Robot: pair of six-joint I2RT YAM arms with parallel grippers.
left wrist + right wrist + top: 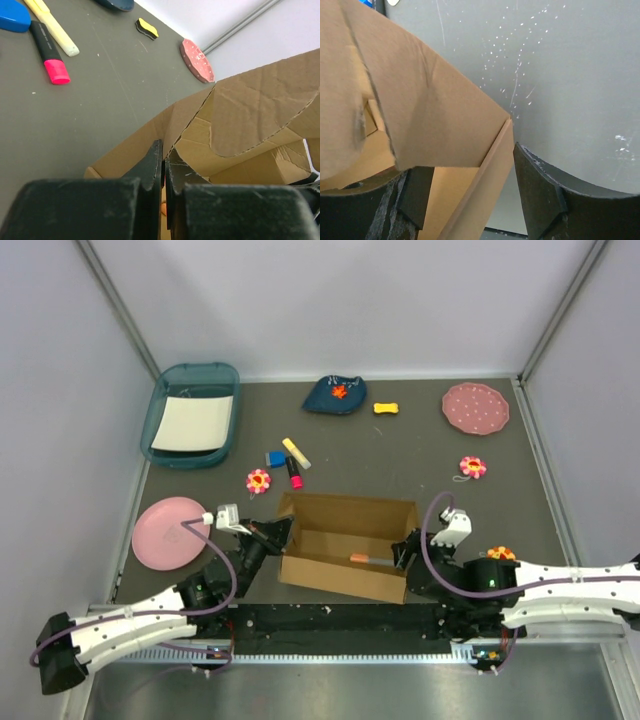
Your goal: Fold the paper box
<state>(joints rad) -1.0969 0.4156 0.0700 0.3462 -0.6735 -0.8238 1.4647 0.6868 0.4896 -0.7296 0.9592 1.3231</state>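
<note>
The paper box (345, 545) is brown cardboard and stands open-topped at the near middle of the table, walls raised. An orange pen (360, 558) lies inside it. My left gripper (276, 533) is at the box's left wall. In the left wrist view the gripper (164, 155) is shut on the top edge of that cardboard wall (145, 145). My right gripper (407, 550) is at the box's right wall. In the right wrist view it (472, 182) is open and straddles the wall (485, 190), with one finger inside and one outside.
A teal tray (190, 415) with a white sheet stands at the back left and a pink plate (165, 532) at the near left. Highlighters (295, 462), a blue block (275, 458) and a flower toy (259, 481) lie behind the box. A dotted pink plate (475, 407) is at the back right.
</note>
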